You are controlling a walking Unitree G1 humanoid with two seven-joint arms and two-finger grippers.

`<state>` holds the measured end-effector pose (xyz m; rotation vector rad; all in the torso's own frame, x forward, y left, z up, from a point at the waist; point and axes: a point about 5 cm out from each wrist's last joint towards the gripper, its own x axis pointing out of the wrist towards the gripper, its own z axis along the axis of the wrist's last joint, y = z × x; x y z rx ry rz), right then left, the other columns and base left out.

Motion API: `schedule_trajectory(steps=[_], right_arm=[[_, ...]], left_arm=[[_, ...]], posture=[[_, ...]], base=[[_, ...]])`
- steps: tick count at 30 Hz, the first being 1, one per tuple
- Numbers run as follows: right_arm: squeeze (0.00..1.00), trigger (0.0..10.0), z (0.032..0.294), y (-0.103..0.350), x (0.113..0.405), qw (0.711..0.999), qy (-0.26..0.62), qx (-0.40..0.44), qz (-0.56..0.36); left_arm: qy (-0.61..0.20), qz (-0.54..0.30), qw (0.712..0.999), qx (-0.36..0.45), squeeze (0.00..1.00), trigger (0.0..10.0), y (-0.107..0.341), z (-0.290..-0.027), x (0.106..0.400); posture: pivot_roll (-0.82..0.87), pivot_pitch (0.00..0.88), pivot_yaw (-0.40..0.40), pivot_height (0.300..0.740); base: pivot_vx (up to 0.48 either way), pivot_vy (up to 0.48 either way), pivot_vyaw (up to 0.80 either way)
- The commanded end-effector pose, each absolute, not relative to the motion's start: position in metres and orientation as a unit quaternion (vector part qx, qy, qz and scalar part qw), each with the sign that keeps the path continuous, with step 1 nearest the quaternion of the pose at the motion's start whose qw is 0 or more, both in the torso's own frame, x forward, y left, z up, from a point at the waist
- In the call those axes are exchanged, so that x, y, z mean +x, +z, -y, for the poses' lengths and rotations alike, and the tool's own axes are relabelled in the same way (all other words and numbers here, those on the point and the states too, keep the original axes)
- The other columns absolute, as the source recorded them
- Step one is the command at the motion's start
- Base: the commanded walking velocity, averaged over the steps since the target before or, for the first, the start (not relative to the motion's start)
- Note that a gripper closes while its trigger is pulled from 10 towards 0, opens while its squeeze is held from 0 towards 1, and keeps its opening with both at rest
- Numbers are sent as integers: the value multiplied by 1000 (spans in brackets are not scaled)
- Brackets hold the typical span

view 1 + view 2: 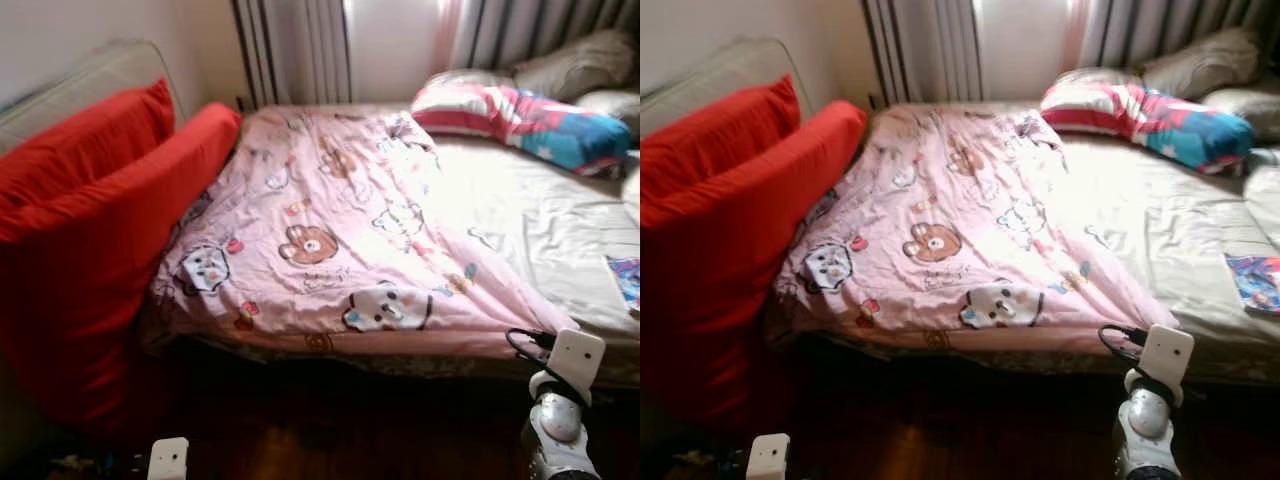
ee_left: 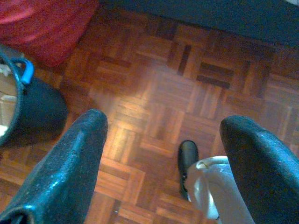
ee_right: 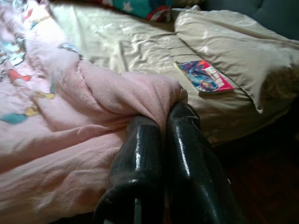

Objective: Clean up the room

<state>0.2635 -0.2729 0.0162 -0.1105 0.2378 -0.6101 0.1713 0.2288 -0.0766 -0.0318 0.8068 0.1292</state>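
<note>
The pink blanket [image 3: 70,121] is pinched at its corner by the right gripper [image 3: 161,116], lower right; straightening seems underway (book [image 3: 203,77] unmoved). Left gripper [image 2: 163,140] is held wide.

**Right arm forward and clamped, left arm low**

The right arm reaches ahead from the lower right, silver wrist joint upright and a white housing at its top. The right gripper [image 3: 161,123] has its two black fingers [image 3: 140,154] pressed together side by side, tips pinched onto a fold of pink cloth. The left arm hangs low at the robot's left side. The left gripper [image 2: 163,135] points down, its two black fingers spread wide apart with nothing between them.
</note>
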Motion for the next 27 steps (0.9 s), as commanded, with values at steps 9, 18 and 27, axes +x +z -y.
schedule_trajectory(steps=[9,18,27], right_arm=[[0,10000,268,10,262,942,-301,-50,-138],[1000,10000,270,7,259,937,-308,-56,-153],[1000,10000,277,5,255,925,-332,-69,-171]], left_arm=[[72,-417,906,-7,0,10000,-80,-244,155],[76,-431,899,-7,0,10000,-84,-243,150],[76,-431,899,-9,0,10000,-83,-243,152]], posture=[[4,3,31,740],[4,0,31,740],[7,0,30,740]], base=[[0,0,0],[0,0,0],[0,0,0]])
